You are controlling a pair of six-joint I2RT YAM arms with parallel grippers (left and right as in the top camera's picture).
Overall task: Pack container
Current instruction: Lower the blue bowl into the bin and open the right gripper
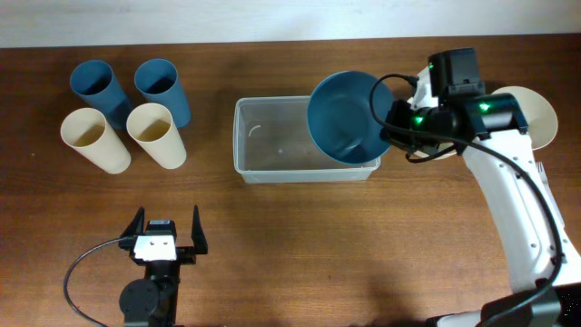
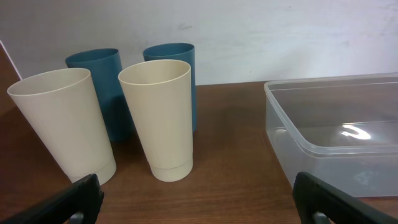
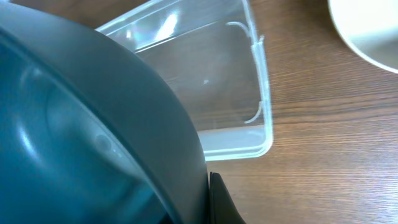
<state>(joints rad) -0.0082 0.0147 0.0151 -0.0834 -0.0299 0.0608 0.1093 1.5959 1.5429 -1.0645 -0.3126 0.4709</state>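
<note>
The clear plastic container (image 1: pixel 263 145) lies at the table's middle and looks empty; it also shows in the left wrist view (image 2: pixel 336 134) and the right wrist view (image 3: pixel 211 68). My right gripper (image 1: pixel 392 123) is shut on the rim of a blue bowl (image 1: pixel 347 116) and holds it tilted above the container's right end. The bowl fills the left of the right wrist view (image 3: pixel 81 137). My left gripper (image 1: pixel 168 238) is open and empty near the front edge, left of the container.
Two blue cups (image 1: pixel 95 86) (image 1: pixel 163 86) and two cream cups (image 1: pixel 91 138) (image 1: pixel 156 134) stand at the back left. A cream bowl (image 1: pixel 537 113) sits at the right, behind my right arm. A white utensil (image 1: pixel 543 173) lies below it.
</note>
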